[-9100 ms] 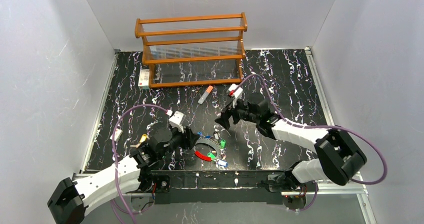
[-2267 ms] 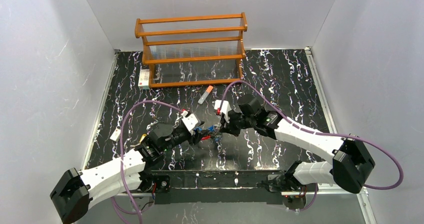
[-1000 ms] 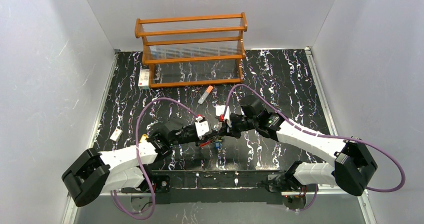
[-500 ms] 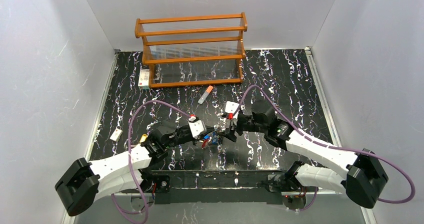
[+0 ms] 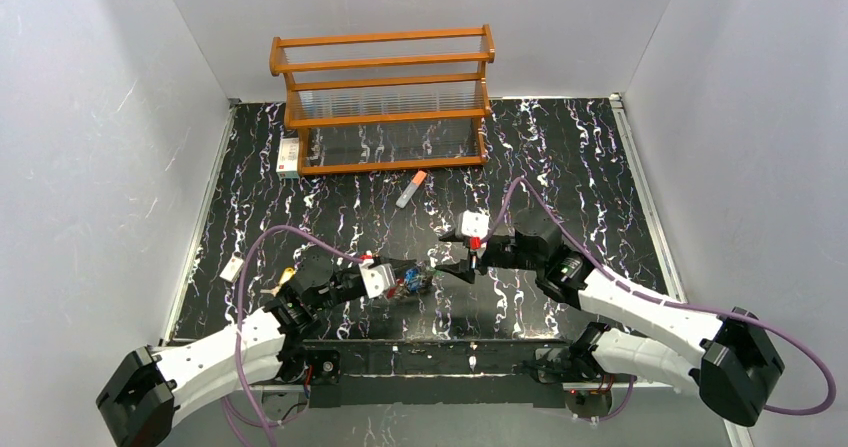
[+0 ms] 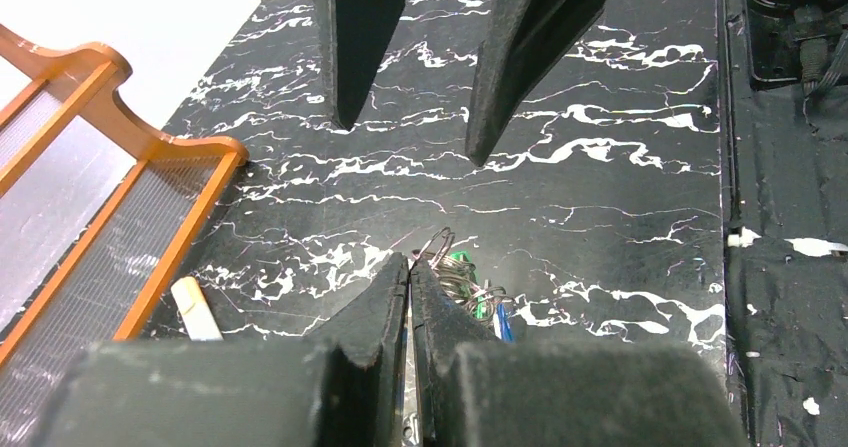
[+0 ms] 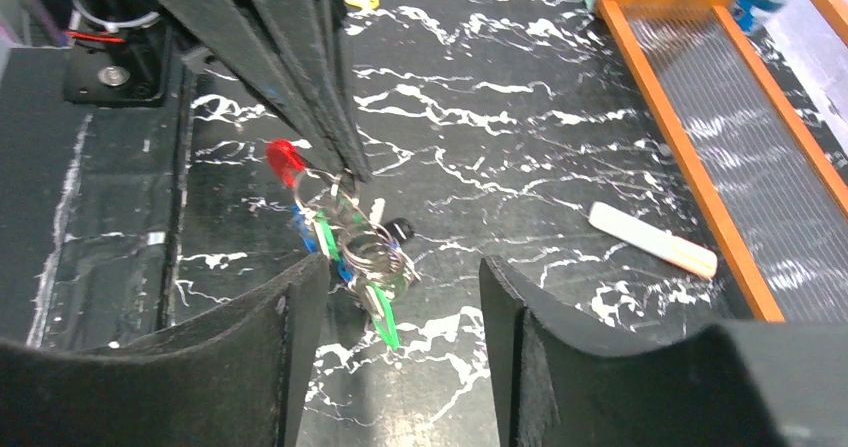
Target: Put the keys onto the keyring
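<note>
Overhead, the left pincer [image 5: 400, 278] and the right pincer [image 5: 447, 256] face each other tip to tip near the front of the desk [image 5: 560, 157]. Between them is a small bright clump, too small from there to sort out.

The right wrist view is clearer. The left pincer [image 7: 343, 167] is pressed shut on the thin wire of the keyring [image 7: 284, 159], just beside its red section. The keys [image 7: 368, 285] hang in a bunch below that grip, with green and blue heads tangled among small wire loops. Whether the bunch touches the desk I cannot tell. The right pincer [image 7: 400, 265] stands wide open and holds nothing, its fingers [image 7: 250, 367] on either side of the bunch and apart from it.

From the left wrist, the shut left pincer [image 6: 410, 267] hides most of the keyring [image 6: 437, 245]. Only a bit of wire and some of the keys [image 6: 460, 263] show past its tips. The right pincer [image 6: 410, 137] points in from the top of that view, jaws spread.

Only the top view takes in the whole wooden rack [image 5: 380, 62] at the back of the desk. What its shelves carry I cannot tell. A small box [image 5: 288, 154] sits against its left end, and a stick [image 5: 410, 189] with an orange cap lies just in front of it. A white tag [image 5: 232, 269] lies near the left edge.
</note>
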